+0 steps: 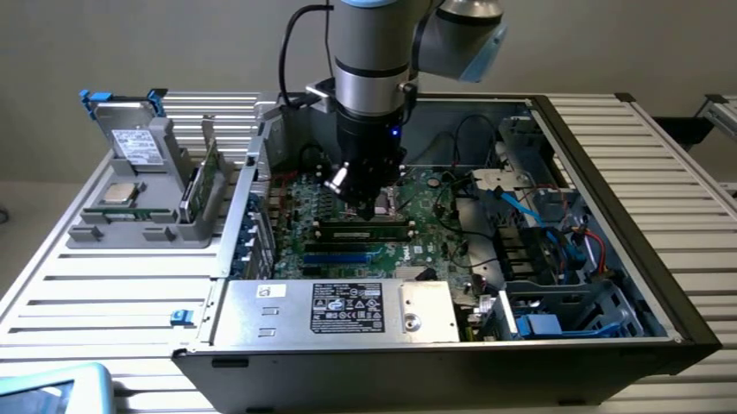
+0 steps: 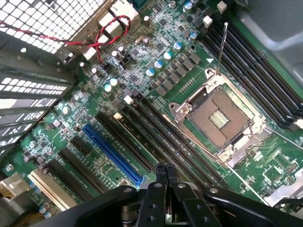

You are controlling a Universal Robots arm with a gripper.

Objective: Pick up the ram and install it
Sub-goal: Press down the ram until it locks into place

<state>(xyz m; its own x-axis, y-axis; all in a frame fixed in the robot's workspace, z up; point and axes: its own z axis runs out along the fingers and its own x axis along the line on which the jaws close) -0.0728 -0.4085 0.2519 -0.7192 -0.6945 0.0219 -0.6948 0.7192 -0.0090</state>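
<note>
clenched end effector (image 2: 165, 176) above motherboard (image 2: 142, 94) slots; slatted table (image 1: 103, 285) holds pc case (image 1: 645, 216).

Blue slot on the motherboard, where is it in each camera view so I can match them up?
Exterior view: the blue slot lies on the motherboard, just nearer the camera than the claw.
Wrist view: the blue slot runs diagonally beside the black slots, close to the claw.
Shared landmark: the claw.
</note>
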